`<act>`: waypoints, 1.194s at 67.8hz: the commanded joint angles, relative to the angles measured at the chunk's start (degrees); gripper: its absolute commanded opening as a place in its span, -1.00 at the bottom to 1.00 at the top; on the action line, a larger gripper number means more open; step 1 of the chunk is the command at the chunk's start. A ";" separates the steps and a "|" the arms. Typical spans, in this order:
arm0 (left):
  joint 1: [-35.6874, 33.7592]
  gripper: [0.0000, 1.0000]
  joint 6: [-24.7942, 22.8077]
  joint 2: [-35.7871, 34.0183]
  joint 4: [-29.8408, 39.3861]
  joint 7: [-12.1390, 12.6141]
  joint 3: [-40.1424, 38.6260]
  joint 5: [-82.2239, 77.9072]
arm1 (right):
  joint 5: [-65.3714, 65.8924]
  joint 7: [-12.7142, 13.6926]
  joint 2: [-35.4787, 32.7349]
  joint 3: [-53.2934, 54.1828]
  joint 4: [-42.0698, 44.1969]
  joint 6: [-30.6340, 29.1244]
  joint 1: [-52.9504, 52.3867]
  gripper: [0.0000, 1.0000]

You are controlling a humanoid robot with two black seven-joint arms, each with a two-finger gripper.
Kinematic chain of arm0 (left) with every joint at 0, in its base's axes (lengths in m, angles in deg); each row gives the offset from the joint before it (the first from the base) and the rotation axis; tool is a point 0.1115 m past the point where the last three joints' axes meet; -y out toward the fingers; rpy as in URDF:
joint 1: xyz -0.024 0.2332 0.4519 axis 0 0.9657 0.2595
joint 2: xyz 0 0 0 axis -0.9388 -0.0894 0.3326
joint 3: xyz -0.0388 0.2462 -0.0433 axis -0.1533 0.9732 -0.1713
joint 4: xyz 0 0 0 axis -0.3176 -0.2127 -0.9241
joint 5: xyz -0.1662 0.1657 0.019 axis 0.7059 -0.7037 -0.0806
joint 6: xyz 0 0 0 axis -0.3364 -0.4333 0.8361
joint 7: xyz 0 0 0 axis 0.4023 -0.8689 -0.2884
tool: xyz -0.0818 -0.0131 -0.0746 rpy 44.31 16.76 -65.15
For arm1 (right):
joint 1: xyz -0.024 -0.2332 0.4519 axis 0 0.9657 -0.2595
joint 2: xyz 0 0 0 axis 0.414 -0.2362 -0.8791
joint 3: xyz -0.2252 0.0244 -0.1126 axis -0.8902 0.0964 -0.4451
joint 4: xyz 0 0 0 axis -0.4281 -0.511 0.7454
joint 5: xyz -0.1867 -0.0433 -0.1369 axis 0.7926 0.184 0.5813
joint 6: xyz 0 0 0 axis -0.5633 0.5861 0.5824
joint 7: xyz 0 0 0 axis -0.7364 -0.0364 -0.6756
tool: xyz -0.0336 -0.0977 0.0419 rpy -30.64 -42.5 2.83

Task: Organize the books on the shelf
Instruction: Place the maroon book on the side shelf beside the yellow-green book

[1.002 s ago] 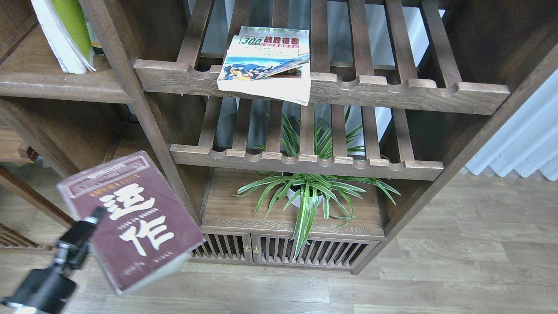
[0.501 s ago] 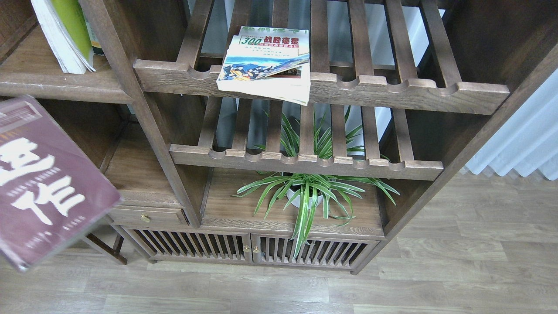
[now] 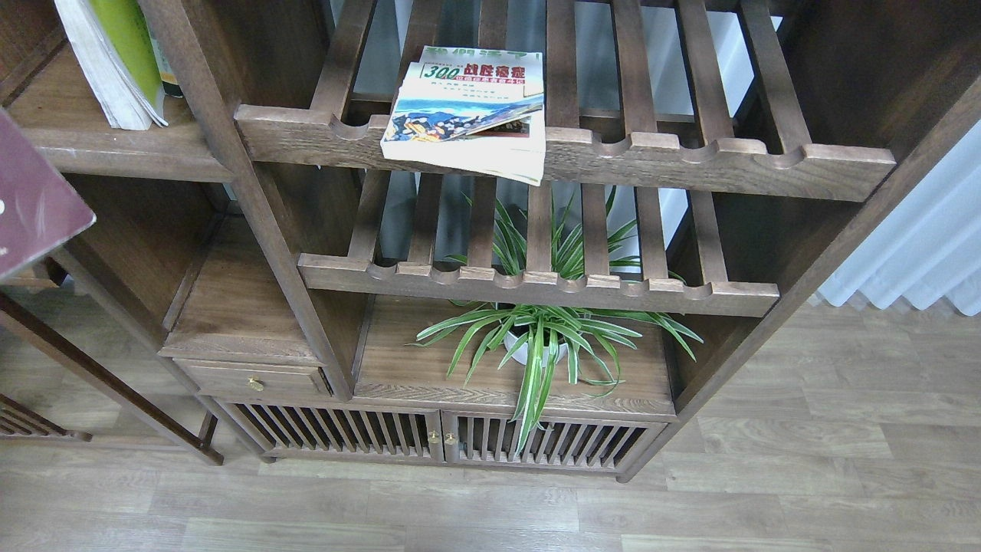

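Floor: pale wood-grain planks (image 3: 690,491) under a dark-brown wooden bookcase.
Maroon book: thick worn maroon paperback (image 3: 31,207), only a corner showing at the left edge, tilted.
Grippers: neither is in sight, so their grip cannot be told.
Plant: green-and-white striped spider plant (image 3: 540,337) on the low board.
White book: white paperback with green "300" and blue landscape (image 3: 467,115) lying flat on the upper slatted rack (image 3: 690,161).
Shelf: solid flat dark-brown board compartment (image 3: 115,142), upper left, holding the thin yellow-green paperback (image 3: 126,46), which stands leaning.

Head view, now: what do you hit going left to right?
maroon book at the left edge → yellow-green book standing on the solid shelf → white "300" book on the slatted rack → curtain.
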 commanded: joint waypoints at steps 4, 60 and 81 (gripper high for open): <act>-4.24 -0.85 0.00 -0.58 -0.31 1.04 0.02 -6.11 | -0.09 -0.08 0.08 0.00 0.36 -0.01 0.02 0.97; -35.88 -0.80 0.00 -8.49 -12.88 3.24 12.69 -33.37 | -0.18 -0.70 -0.01 -0.09 0.62 -0.01 0.38 0.97; -46.17 -0.79 0.00 -10.87 -19.30 3.24 20.86 -38.82 | -0.18 -0.96 -0.10 -0.09 0.71 -0.01 0.81 0.97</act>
